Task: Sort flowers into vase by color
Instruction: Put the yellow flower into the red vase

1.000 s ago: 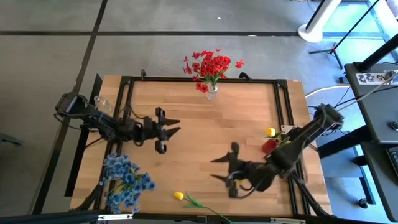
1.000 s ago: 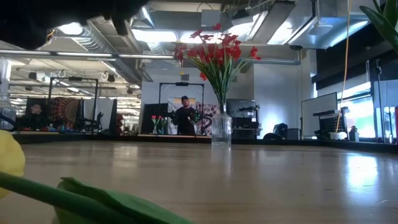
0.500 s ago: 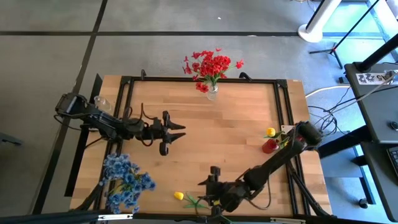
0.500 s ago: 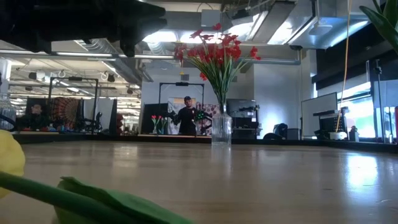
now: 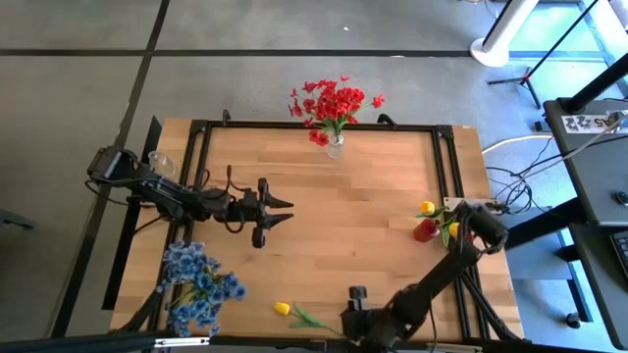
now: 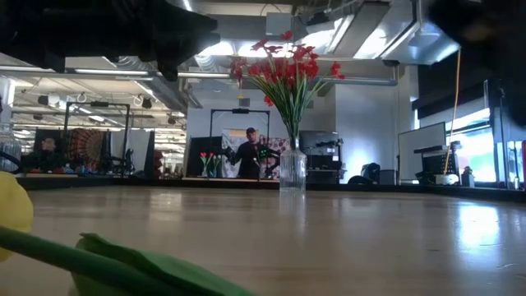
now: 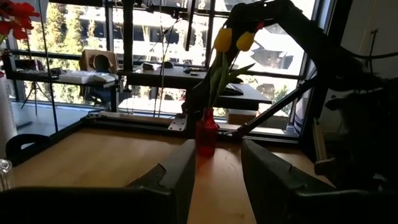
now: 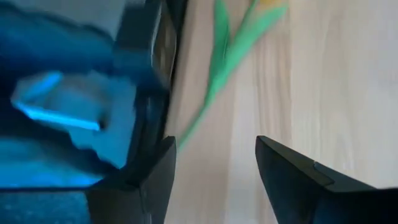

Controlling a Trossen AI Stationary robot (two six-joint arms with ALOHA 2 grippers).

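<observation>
A yellow tulip [image 5: 283, 309] lies on the table by the near edge, and its green stem [image 8: 219, 74] runs toward the right. My right gripper [image 8: 214, 180] hangs low just right of it [image 5: 345, 316]. It is open, and the stem lies ahead of its fingers, untouched. My left gripper [image 5: 277, 210] stands open over the table's left half, pointing level toward the right, with nothing in it [image 7: 217, 177]. Red flowers [image 5: 334, 102] stand in a clear vase [image 6: 292, 168] at the far edge. Blue flowers [image 5: 201, 284] stand at the near left. Two yellow tulips [image 7: 234, 40] stand in a small red vase [image 5: 425, 230] at the right.
A black frame rail [image 5: 446, 167] runs around the tabletop. Bare wood lies in the middle between the two grippers. In the low view the lying tulip's bud [image 6: 12, 215] and leaf [image 6: 148, 267] fill the near left corner. A person stands far off in the room behind the table.
My right gripper has swung down and toward the table's near edge, tipping forward, and now hangs low beside the lying yellow tulip's stem. My left gripper has edged a little toward the right and levelled out. No flower has moved.
</observation>
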